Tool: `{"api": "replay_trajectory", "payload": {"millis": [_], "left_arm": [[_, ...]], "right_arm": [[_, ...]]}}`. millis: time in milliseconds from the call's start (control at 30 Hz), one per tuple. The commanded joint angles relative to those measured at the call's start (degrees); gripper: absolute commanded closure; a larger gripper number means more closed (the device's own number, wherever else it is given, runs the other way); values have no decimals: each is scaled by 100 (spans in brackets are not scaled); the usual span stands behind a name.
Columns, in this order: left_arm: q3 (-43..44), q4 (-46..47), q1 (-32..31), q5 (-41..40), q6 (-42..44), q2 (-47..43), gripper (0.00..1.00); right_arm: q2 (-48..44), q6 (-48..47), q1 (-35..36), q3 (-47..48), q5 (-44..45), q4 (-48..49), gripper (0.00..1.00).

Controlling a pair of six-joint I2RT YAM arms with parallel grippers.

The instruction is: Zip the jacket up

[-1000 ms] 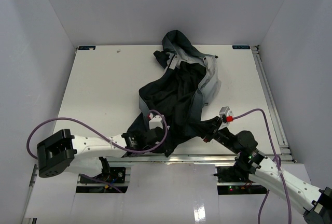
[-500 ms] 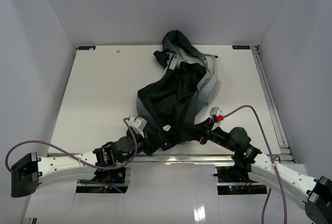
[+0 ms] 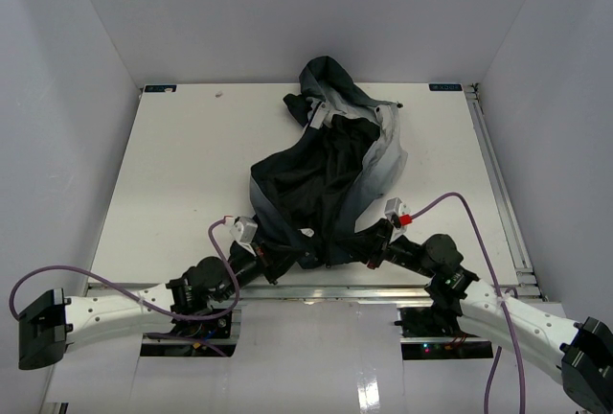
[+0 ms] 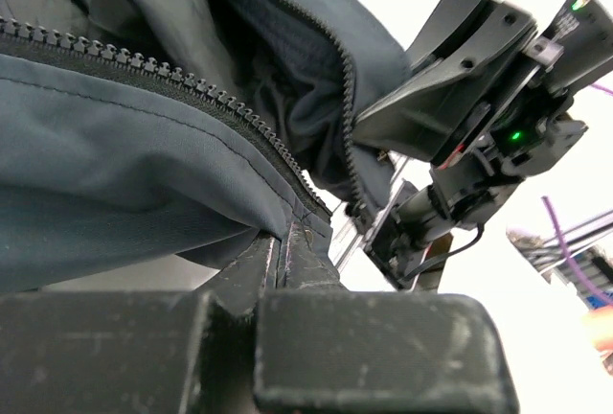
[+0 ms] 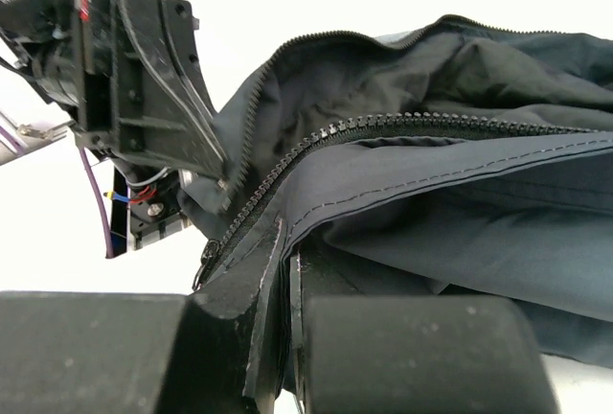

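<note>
The jacket, dark navy-black with light grey panels, lies crumpled and unzipped in the middle of the white table, hood toward the back. My left gripper is shut on the jacket's near hem on the left side. In the left wrist view it pinches the fabric beside the open zipper teeth. My right gripper is shut on the near hem on the right side. In the right wrist view it clamps the fabric edge by the zipper teeth. A zipper slider hangs at the tape's lower end.
White walls enclose the table on three sides. A metal rail runs along the right edge. Purple cables loop off both arms. Each wrist view shows the other gripper close by, the right one and the left one.
</note>
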Motion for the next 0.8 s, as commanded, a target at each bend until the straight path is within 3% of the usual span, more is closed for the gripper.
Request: {"api": "replay_trajectory", "payload": {"millis": [0,767], "left_arm": [[51,839,8,284,208,231,100],[-98,1308,8,409,331,548,100]], "right_arm": [[-15,166,3,-52,-326,604,92],[132,457,11,-71,-466,974,92]]}}
